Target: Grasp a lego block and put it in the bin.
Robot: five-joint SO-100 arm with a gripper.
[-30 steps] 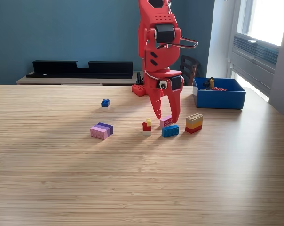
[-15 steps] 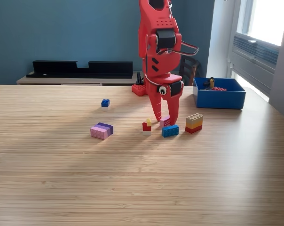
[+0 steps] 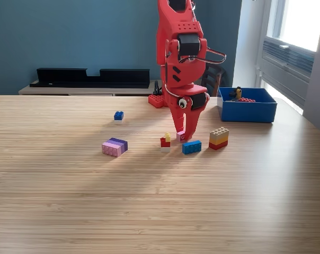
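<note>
Claw (image 3: 184,136) low on table (image 3: 70,201), narrowed around pink block (image 3: 180,136) | blue block (image 3: 192,147) just in front | bin (image 3: 248,110) well apart, exterior view's right, bricks inside

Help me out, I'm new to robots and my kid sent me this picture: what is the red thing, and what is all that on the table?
The red thing is a small robot arm, seen by one camera standing across the table. At its lower end is a gripper with two pointed fingers, lowered around a small pink block. I cannot tell if it grips it yet.

Other lego pieces lie around: a blue brick, a red, yellow and white stack, a tan, yellow and red stack, a pink and purple block and a tiny blue one.

On the picture's right stands a blue bin, already holding a few pieces.
</note>
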